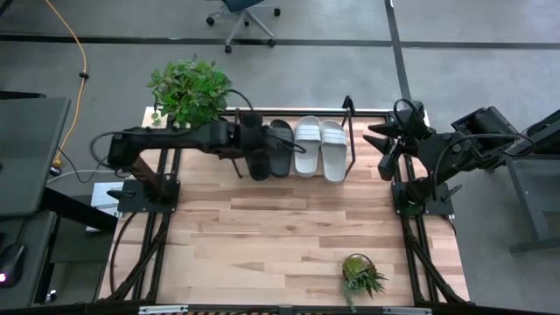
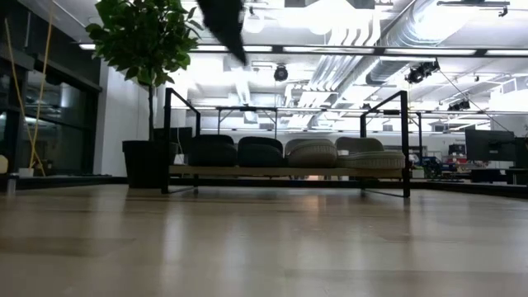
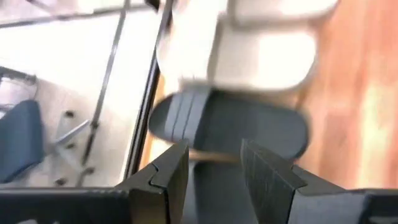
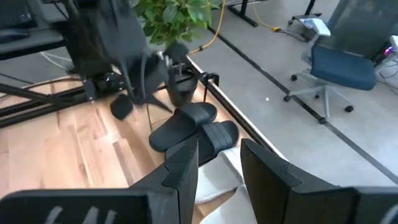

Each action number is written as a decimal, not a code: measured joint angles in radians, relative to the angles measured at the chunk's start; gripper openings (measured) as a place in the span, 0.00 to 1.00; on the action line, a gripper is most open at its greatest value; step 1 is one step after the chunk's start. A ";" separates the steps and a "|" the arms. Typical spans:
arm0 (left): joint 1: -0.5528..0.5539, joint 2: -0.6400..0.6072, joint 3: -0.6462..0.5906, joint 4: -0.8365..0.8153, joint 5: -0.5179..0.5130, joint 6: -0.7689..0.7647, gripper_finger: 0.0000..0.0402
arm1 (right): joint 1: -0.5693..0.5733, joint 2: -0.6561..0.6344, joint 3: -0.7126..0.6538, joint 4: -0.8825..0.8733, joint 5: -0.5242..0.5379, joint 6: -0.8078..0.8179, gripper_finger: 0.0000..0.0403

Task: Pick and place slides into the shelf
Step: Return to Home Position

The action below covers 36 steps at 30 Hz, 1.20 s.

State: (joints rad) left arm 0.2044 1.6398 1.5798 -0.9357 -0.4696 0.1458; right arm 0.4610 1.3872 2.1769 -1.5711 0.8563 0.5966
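Observation:
The shelf (image 1: pixel 350 140), a black tube rack with a wood base, stands at the table's far edge. Four slides lie side by side on its board: two black (image 1: pixel 282 147) on the left and two light grey (image 1: pixel 320 147) on the right. The low view shows their ends in a row (image 2: pixel 261 152). My left gripper (image 3: pixel 214 180) hovers open above the leftmost black slide (image 1: pixel 259 168), well over the rack in the low view (image 2: pixel 224 25). My right gripper (image 4: pixel 217 168) waits open to the right of the shelf (image 1: pixel 378 140).
A potted plant (image 1: pixel 188 87) stands at the shelf's left end, on the table's far left corner. A small plant (image 1: pixel 360 276) sits near the table's near right edge. Bare wood tabletop (image 1: pixel 262 236) lies in front of the shelf. An office chair (image 4: pixel 345 62) stands beyond the table.

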 joint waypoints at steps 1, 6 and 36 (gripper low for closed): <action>-0.008 -0.010 0.025 0.002 0.007 -0.025 0.34 | 0.000 0.000 0.000 0.000 -0.004 -0.001 0.28; -0.030 -0.049 0.115 0.027 0.019 -0.166 0.34 | 0.000 -0.001 0.000 0.000 -0.030 -0.024 0.28; -0.132 -0.484 0.068 0.304 0.224 -0.288 0.01 | 0.381 -0.191 0.000 0.001 0.056 -0.063 0.11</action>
State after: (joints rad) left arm 0.0726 1.1562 1.6481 -0.6320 -0.2457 -0.1424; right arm 0.8415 1.1962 2.1773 -1.5703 0.9127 0.5336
